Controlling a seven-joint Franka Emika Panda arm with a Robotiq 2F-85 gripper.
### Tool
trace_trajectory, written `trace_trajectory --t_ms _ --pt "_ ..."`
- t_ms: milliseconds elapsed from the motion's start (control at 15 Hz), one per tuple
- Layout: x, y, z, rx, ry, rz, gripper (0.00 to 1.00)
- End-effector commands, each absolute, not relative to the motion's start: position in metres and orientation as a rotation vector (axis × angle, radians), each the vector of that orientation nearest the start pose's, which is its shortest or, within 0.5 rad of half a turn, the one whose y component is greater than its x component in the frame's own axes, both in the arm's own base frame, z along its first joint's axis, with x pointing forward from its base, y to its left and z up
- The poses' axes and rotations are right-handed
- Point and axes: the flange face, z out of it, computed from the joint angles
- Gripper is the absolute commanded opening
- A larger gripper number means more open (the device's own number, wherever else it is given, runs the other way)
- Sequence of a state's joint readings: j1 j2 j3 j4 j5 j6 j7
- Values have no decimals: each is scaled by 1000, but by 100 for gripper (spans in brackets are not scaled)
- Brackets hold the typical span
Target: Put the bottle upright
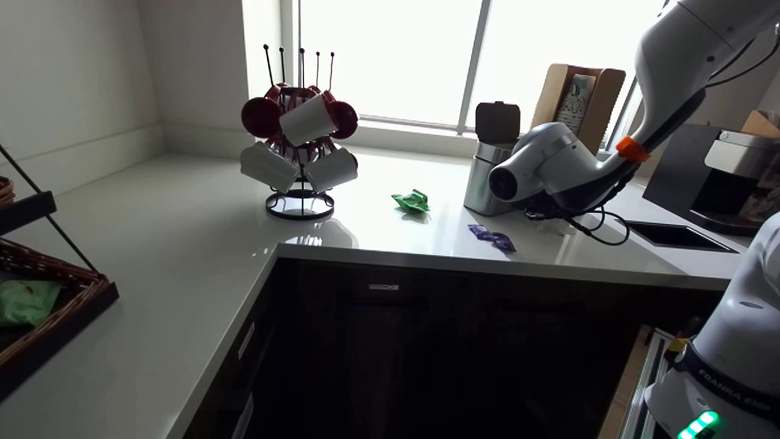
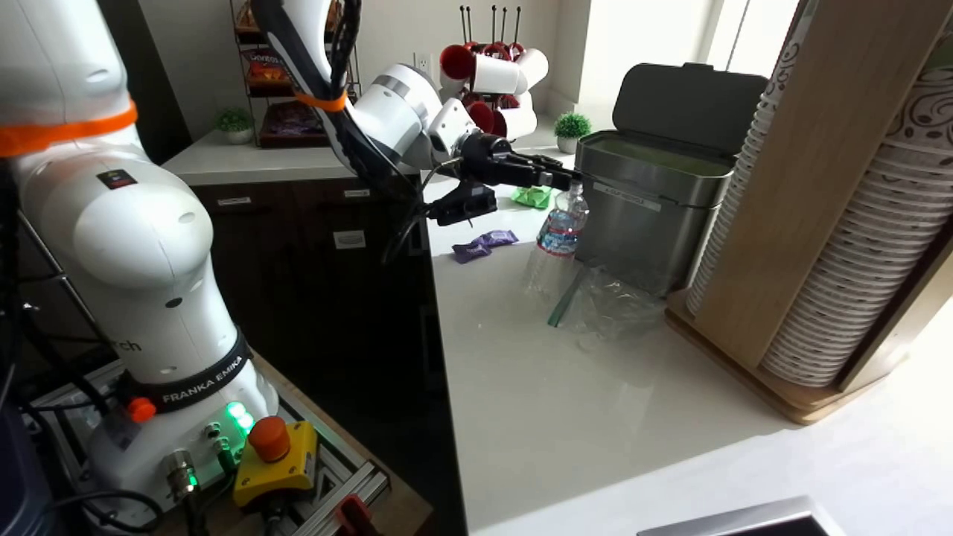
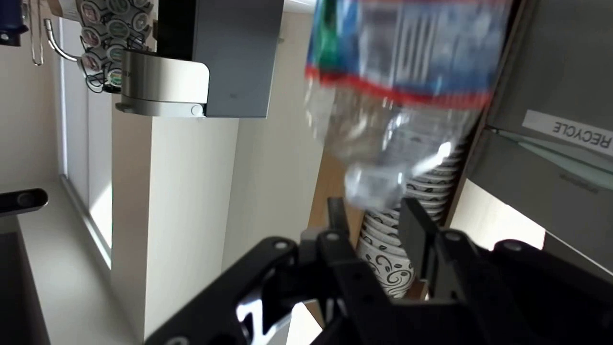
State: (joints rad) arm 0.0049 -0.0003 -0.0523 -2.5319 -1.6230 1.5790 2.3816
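Observation:
The bottle [image 2: 560, 234] is see-through with a blue, white and red label. In an exterior view it stands near upright, leaning slightly, its base on the counter by the steel canister [image 2: 625, 231]. In the wrist view, whose picture is upside down, the bottle [image 3: 407, 57] hangs mouth-down and looks blurred. My gripper [image 2: 571, 170] reaches in sideways at the bottle's top. In the wrist view the fingertips [image 3: 373, 203] sit close on both sides of the neck, with no clear gap. In an exterior view the arm's wrist [image 1: 536, 164] hides the fingers and most of the bottle.
Crumpled clear plastic [image 2: 614, 305] and a green strip [image 2: 567, 298] lie beside the bottle's base. A wooden cup holder [image 2: 841, 149] stands close by. Purple packets [image 2: 485, 244], a green packet [image 2: 531, 196] and a mug rack [image 1: 300, 204] are farther along the counter.

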Motion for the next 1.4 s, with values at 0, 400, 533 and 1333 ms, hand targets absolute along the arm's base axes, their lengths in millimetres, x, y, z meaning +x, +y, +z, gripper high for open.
trace_trajectory --t_ms 0,400,533,1333 --pt "425 -126 306 1210 -1124 1107 61" --pt "429 -127 305 1207 -1147 1099 100" --pt "429 -126 307 1213 -1156 1107 100" --pt "412 -142 389 1264 -1341 1125 100"
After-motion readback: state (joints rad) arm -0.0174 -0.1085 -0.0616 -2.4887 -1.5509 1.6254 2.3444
